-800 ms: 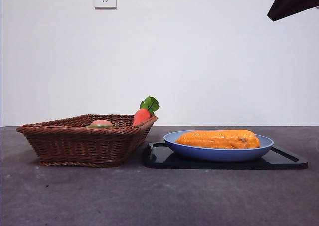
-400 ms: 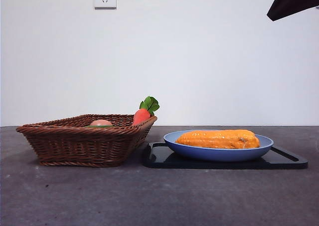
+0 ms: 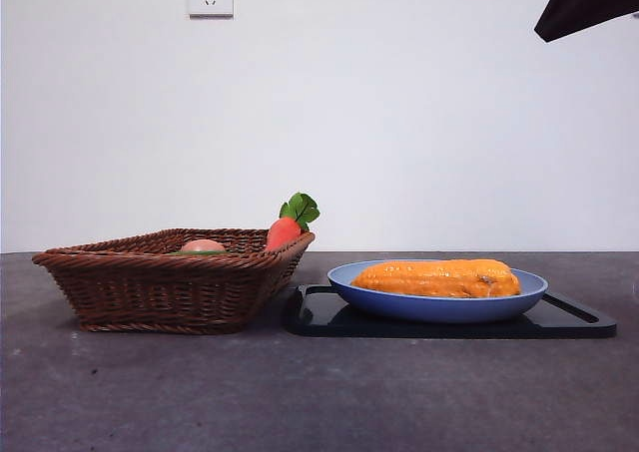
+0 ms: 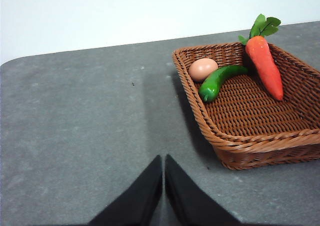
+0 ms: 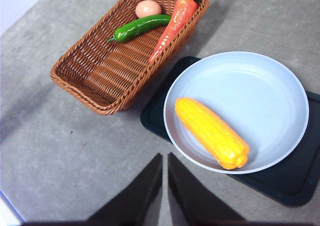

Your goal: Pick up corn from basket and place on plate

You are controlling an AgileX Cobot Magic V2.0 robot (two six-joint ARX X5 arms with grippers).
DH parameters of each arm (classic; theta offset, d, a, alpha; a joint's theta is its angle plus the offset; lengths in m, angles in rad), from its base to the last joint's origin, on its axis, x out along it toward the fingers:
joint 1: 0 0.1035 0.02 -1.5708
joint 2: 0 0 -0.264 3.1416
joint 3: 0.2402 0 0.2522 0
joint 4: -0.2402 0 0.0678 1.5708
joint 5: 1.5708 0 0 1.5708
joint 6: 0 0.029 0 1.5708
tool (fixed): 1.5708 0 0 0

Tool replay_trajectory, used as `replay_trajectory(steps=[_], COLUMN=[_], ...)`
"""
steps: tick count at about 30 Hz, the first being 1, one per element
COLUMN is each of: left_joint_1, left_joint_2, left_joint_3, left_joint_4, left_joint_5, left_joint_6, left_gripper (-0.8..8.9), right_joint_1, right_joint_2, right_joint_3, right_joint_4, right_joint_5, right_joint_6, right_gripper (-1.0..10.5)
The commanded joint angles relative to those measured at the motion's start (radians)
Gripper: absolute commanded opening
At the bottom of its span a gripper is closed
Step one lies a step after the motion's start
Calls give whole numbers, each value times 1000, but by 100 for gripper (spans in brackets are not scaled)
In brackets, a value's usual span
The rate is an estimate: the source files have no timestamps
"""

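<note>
Orange corn lying flat inside plate, out of basket; I'm judging placement done. Right gripper hanging above plate's near edge, jaws pressed together, holding nothing. Left gripper waiting beside basket, jaws likewise closed and empty.

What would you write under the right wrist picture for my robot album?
Corn lies on the blue plate; carrot, green pepper and egg lie in the basket.
</note>
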Motion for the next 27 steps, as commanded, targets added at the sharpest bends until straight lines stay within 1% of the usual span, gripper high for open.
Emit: replay_trajectory(steps=[1, 10, 13, 17, 19, 22, 25, 27], left_joint_1=[1, 1, 1, 1, 1, 1, 1, 1], left_joint_2=[-2, -2, -2, -2, -2, -2, -2, -2], left_joint_3=[-28, -28, -28, -28, -28, -28, -28, -28], left_joint_4=[6, 6, 6, 6, 7, 6, 6, 7], left_joint_5=[-2, -2, -2, -2, -2, -2, -2, -2], left_joint_6=[-5, -5, -5, -5, -5, -5, -5, -5], left_gripper=[8, 8, 8, 8, 8, 8, 8, 8], right_joint_1=[4, 7, -8, -71, -112, -192, -262, -294], right_joint_2=[5, -6, -32, -95, -133, -210, -311, -389], right_joint_3=[10, 10, 10, 8, 1, -50, -151, -248], right_joint_4=[11, 11, 42, 58, 64, 112, 220, 326], right_joint_5=[1, 1, 23, 114, 143, 147, 151, 159], right_joint_6=[-6, -6, -39, -120, -122, -118, -118, -119], right_gripper=[2, 2, 2, 2, 2, 2, 2, 2])
